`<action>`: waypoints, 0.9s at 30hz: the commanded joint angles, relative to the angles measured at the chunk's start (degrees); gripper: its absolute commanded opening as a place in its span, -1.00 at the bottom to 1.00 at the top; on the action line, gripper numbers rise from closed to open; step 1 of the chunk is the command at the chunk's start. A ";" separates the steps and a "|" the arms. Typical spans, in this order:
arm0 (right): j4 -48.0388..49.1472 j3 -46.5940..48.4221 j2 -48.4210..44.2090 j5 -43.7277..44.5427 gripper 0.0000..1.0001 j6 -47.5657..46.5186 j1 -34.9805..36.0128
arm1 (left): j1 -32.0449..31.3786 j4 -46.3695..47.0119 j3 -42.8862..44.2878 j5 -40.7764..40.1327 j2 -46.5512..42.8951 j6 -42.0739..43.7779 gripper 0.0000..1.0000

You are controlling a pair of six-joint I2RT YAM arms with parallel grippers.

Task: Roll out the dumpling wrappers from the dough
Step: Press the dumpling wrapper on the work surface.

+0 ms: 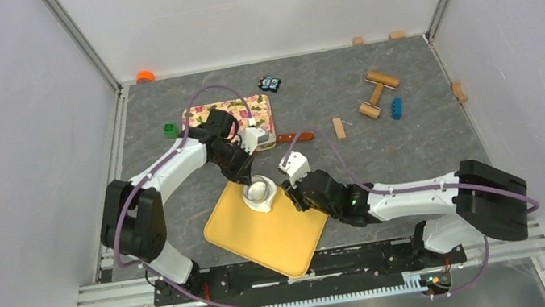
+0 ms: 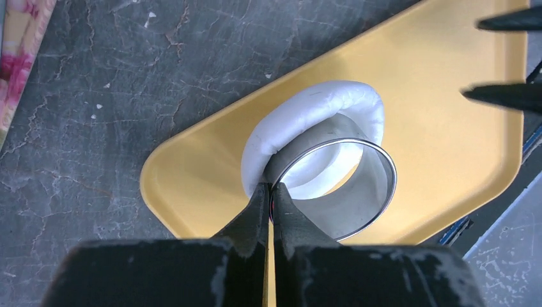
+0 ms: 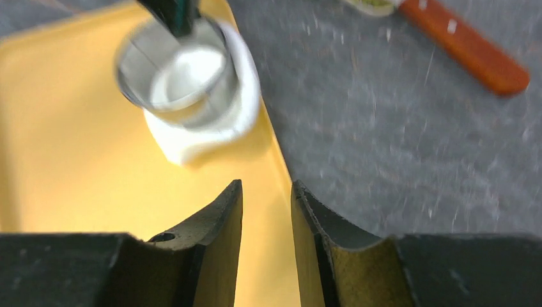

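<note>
You find the dough [image 1: 260, 197] in the middle of the top view. It is a soft white lump on the upper corner of the yellow board [image 1: 266, 240], close to the board's edge. A round metal ring is pressed into it. In the left wrist view the dough [image 2: 307, 109] bulges up around the upper side of the ring, and more white shows inside the rim.

The left claw [image 2: 273, 189] is closed tight on the ring's wall, one finger inside the rim and one outside. The right claw [image 3: 267, 192] stands partly open with a clear gap between its fingers. It holds nothing and hovers over the board's edge, just beside the dough [image 3: 192, 144] and apart from it. Its picture is blurred.

Around the board lies the grey tabletop [image 1: 326, 96]. A flowered board [image 1: 203, 117] sits above and left of the dough, partly under the left arm. An orange-handled tool [image 1: 296, 138] lies just above the right claw [image 1: 290, 196]. A wooden rolling pin [image 1: 379, 93] and a blue piece [image 1: 396, 108] lie well apart, in the upper right.
</note>
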 commanded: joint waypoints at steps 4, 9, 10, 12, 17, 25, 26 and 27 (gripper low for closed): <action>-15.52 -5.29 -1.65 0.82 -0.32 14.44 0.22 | -1.26 -7.78 3.57 5.27 -2.26 6.29 -0.96; -16.12 -10.63 -1.90 -2.11 -0.44 21.49 0.45 | -3.76 -9.25 2.30 5.19 -2.79 8.17 -0.96; -16.12 -10.74 -1.10 -1.23 -0.47 21.91 0.40 | -4.84 -9.27 1.71 4.97 -2.62 8.42 -0.96; -17.91 -9.83 1.41 2.32 -0.49 22.00 -0.08 | -6.95 -9.09 0.66 3.94 -2.20 9.13 -0.95; -21.70 -5.67 7.96 12.48 -0.51 16.29 -4.87 | -11.50 -3.28 -3.31 -1.91 -2.15 8.82 -0.96; -10.53 6.40 19.03 10.52 -0.50 -3.39 -13.09 | -13.57 2.51 -2.01 -4.65 -0.03 5.01 -0.95; -10.50 8.20 20.06 9.58 -0.50 -5.08 -13.24 | -13.57 2.54 -1.44 -4.39 0.33 4.70 -0.96; -10.43 9.31 20.92 8.42 -0.51 -6.11 -13.35 | -13.65 2.52 -1.16 -3.94 0.66 4.52 -0.95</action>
